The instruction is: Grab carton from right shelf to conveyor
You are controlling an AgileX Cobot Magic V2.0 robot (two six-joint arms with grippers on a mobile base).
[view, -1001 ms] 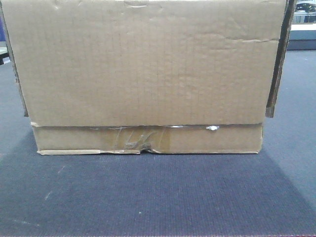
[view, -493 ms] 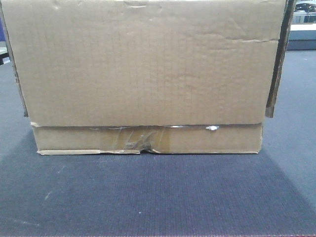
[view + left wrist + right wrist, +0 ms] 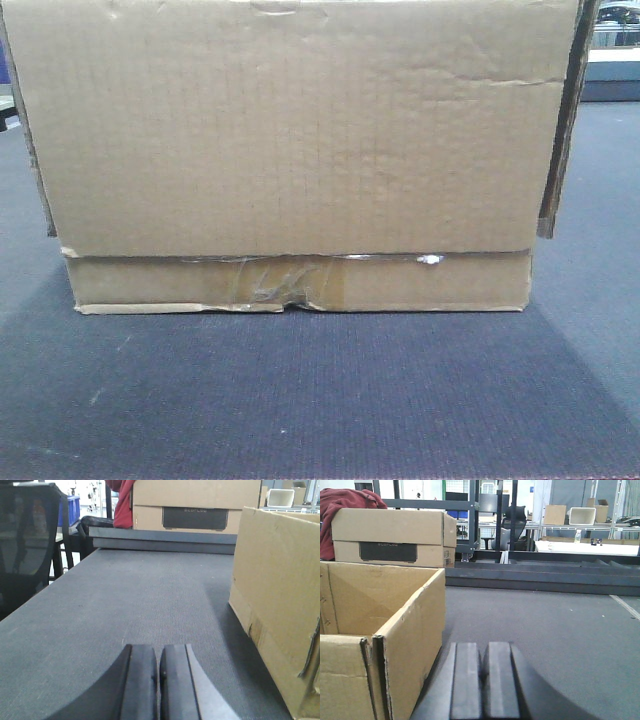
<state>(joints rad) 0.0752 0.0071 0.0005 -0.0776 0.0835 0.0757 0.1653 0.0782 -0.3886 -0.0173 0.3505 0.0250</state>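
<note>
The carton (image 3: 290,150), wide, brown and open-topped, stands on the dark ribbed conveyor (image 3: 320,400) and fills most of the front view; wrinkled tape crosses its lower seam. My left gripper (image 3: 158,649) is shut with nothing in it, low over the conveyor (image 3: 145,595), with the carton's side wall (image 3: 280,595) apart to its right. My right gripper (image 3: 484,646) is also shut and empty, close beside the carton's other side wall (image 3: 412,625) on its left. The right shelf is not in view.
A closed cardboard box with a dark label (image 3: 195,505) (image 3: 390,540) and a red cloth (image 3: 345,502) sit past the belt's far raised edge (image 3: 160,539). A black mesh chair (image 3: 25,545) stands left of the belt. Racks and tables fill the background.
</note>
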